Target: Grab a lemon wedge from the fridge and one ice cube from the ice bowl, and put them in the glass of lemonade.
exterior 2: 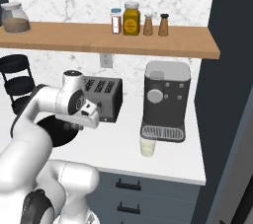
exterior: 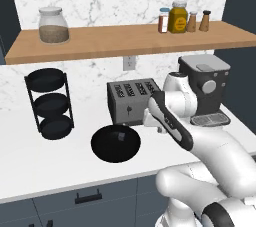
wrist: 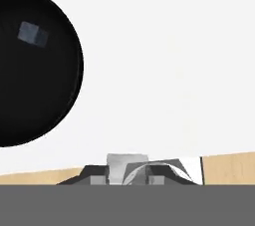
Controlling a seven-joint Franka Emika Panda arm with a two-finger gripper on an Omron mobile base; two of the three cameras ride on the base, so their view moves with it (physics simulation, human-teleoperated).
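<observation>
Pinched between the gripper's point(wrist: 128, 174) nearly closed dark fingertips at the bottom centre of the hand view is nothing. One ice cube remains in the wide shallow black ice bowl point(wrist: 45, 100) at upper left, while the small clear glass of pale lemonade point(exterior 2: 147, 146) waits lower centre of the right base view, before the grey coffee machine point(exterior 2: 165, 97).

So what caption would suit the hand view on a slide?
Closed gripper hovering over the white counter, beside the ice bowl holding one ice cube.

Base views flank arm, sharing toaster point(exterior: 131, 100); hand view looks down close over counter point(wrist: 164, 70).
</observation>
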